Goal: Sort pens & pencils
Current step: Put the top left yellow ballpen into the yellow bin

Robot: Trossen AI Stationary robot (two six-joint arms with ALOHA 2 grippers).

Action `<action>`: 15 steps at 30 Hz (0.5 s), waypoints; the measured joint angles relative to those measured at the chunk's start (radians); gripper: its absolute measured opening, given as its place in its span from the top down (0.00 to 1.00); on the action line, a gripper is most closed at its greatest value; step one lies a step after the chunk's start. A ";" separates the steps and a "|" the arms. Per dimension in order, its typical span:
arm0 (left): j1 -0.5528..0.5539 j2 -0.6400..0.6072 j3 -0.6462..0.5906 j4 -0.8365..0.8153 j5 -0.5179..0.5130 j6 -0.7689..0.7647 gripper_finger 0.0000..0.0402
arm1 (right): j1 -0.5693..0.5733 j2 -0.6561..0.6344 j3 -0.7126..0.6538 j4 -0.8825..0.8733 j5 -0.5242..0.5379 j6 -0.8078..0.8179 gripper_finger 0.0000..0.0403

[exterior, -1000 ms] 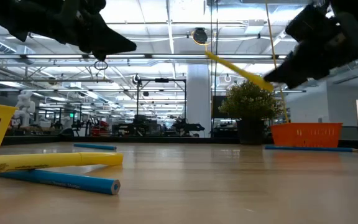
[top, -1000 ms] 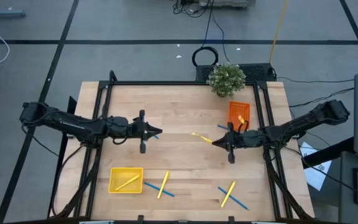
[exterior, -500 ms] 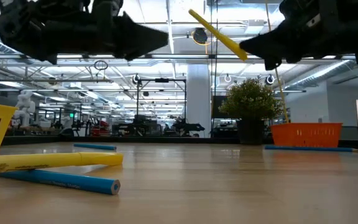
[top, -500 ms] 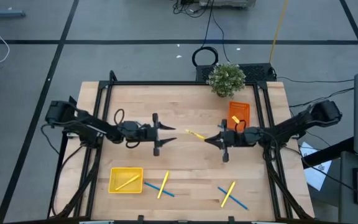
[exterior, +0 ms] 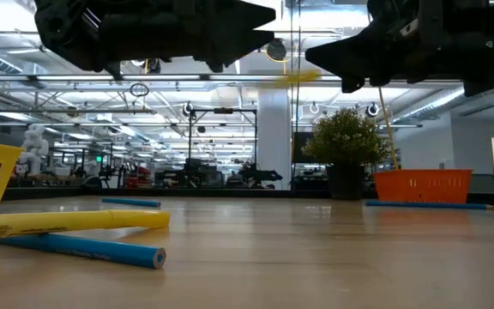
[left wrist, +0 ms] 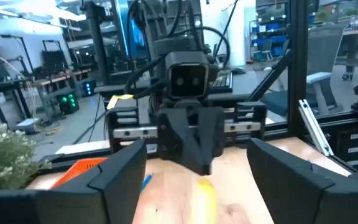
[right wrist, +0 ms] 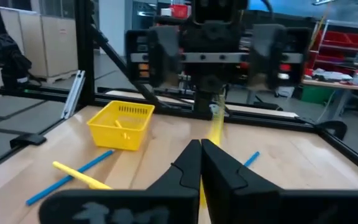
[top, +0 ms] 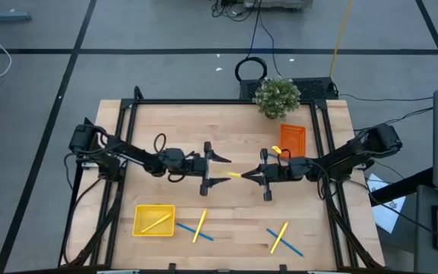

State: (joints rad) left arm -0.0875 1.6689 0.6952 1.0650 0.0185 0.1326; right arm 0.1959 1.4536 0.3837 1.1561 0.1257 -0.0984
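From above, you have both arms meeting over the middle of the table [top: 158,129]: the left gripper [top: 223,169] has its fingers spread wide, and the right gripper [top: 254,176] is pinched shut on a yellow pencil [top: 235,174] that reaches toward the left one, its free end lying between the spread fingers. Near the front edge on the left, the yellow tray [top: 154,220] holds one yellow stick [top: 156,222], with a crossed yellow and blue pair [top: 198,227] just beside it; another crossed pair [top: 282,238] lies front right. The orange tray [top: 293,138] sits behind the right arm, next to a potted plant [top: 277,97]. In the low view, you see the two grippers facing each other high above the wood, the left gripper [exterior: 260,15] and the right gripper [exterior: 316,56] close together, with the held yellow pencil [exterior: 297,77] showing blurred between them, well clear of the tabletop. A yellow stick and a blue stick [exterior: 75,248] lie in the foreground, the orange tray [exterior: 423,184] far right. From the left wrist, your own fingers [left wrist: 120,171] stand far apart, and the yellow pencil [left wrist: 204,194] points in between them from the right gripper. From the right wrist, your fingers [right wrist: 194,165] are pressed together on the yellow pencil [right wrist: 215,127], which runs toward the left gripper; the yellow tray [right wrist: 122,124] lies beyond.
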 joint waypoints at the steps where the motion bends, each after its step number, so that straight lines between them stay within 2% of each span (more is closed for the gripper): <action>1: 0.000 0.000 0.001 -0.002 0.000 -0.005 0.29 | 0.000 0.003 0.001 0.000 -0.001 0.000 1.00; 10: -0.001 -0.018 0.003 -0.142 -0.015 0.014 0.29 | 0.000 0.003 0.001 -0.035 0.002 0.006 1.00; 15: -0.003 -0.120 0.003 -0.358 -0.023 -0.004 0.29 | 0.000 0.003 0.001 -0.077 0.003 0.007 1.00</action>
State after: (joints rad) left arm -0.0902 1.5487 0.6982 0.7072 -0.0048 0.1290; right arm 0.1959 1.4570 0.3844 1.0787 0.1284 -0.0910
